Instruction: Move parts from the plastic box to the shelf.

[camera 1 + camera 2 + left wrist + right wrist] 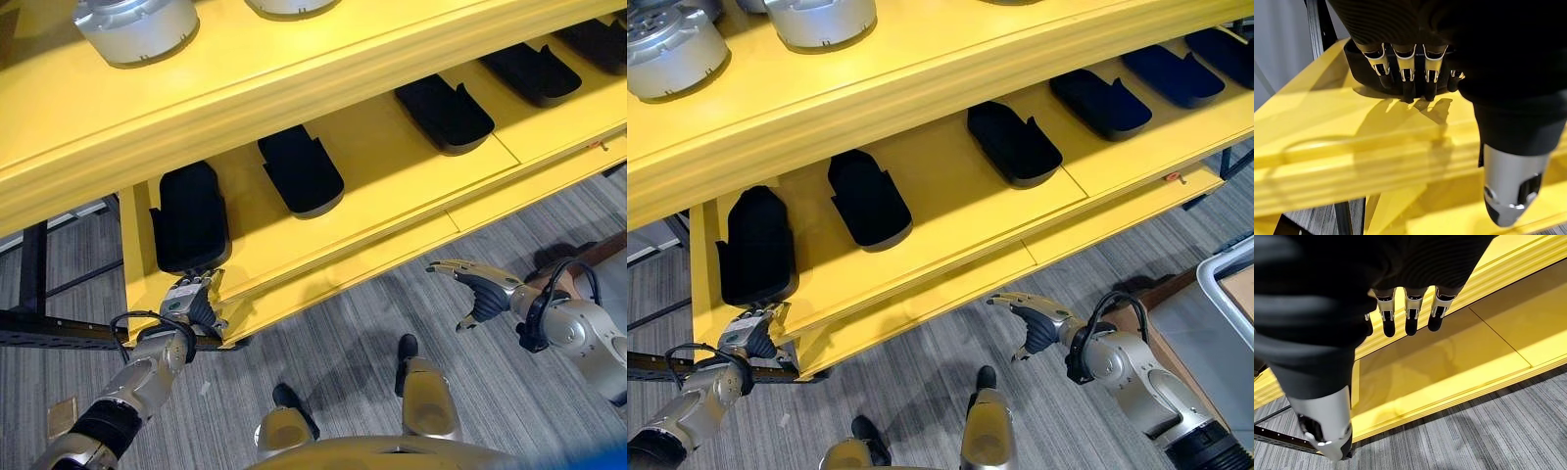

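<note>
At the front edge of the yellow shelf point(392, 166), the leftmost black part point(191, 217) is touched at its near end by the straight fingers of the left hand point(193, 302), its long axis running back into the shelf, while the right hand point(480, 289) is held relaxed and empty over the floor, well apart.

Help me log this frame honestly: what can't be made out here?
- Left hand against the leftmost black part: left wrist view shows the fingertips, but the depth of their contact is hard to judge.
- Silver parts on the top shelf: cut by the top edge.
- Plastic box: cut by the right edge.
</note>
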{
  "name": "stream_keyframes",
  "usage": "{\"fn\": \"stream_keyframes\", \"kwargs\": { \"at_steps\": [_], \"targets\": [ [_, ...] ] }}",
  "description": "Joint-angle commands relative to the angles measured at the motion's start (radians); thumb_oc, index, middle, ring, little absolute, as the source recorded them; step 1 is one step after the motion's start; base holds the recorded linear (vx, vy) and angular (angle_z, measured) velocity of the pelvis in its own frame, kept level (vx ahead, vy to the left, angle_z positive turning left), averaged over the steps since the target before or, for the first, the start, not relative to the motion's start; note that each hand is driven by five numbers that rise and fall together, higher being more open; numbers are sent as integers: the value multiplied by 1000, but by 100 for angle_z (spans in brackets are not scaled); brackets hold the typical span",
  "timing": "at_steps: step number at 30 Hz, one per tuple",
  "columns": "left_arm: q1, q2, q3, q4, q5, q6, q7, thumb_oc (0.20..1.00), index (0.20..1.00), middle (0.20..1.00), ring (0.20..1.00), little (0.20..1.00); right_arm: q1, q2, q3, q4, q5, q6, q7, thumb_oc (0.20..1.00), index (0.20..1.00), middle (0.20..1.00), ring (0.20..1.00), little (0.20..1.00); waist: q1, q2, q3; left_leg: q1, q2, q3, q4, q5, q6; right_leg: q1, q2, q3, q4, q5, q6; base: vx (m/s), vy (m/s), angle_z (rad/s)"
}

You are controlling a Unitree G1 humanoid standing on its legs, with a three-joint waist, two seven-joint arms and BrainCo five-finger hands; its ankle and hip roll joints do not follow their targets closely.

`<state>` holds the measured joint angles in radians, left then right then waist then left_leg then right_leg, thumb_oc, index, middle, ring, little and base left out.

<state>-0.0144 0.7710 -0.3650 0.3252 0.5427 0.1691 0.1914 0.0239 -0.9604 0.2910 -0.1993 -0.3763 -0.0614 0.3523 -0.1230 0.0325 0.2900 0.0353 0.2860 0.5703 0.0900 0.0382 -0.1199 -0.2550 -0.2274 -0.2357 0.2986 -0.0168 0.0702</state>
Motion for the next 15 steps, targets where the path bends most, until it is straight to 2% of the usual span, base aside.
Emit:
{"fn": "stream_keyframes", "kwargs": {
  "at_steps": [1,9,15],
  "targets": [
    [-17,75,30,26,24,15,-6,1000,1000,1000,1000,1000,-36,35,20,-49,1,-33,4,1000,1000,1000,1000,1000,-23,-33,0,-80,40,-60,98,34,-10,147,23,-35,-6,-109,5,31,5,0],
    [-29,62,31,58,49,4,-2,1000,1000,1000,1000,1000,-45,38,21,-44,-4,-33,13,1000,1000,1000,1000,1000,-28,-30,-1,-80,43,-58,100,42,-14,143,22,-30,-2,-111,4,8,1,0],
    [-38,60,29,72,48,22,1,1000,1000,1000,1000,1000,-43,34,17,-49,-3,-35,26,1000,1000,1000,1000,1000,-34,-28,-2,-77,44,-54,103,43,-14,146,20,-27,-1,-114,4,7,5,-2]
  ]
}}
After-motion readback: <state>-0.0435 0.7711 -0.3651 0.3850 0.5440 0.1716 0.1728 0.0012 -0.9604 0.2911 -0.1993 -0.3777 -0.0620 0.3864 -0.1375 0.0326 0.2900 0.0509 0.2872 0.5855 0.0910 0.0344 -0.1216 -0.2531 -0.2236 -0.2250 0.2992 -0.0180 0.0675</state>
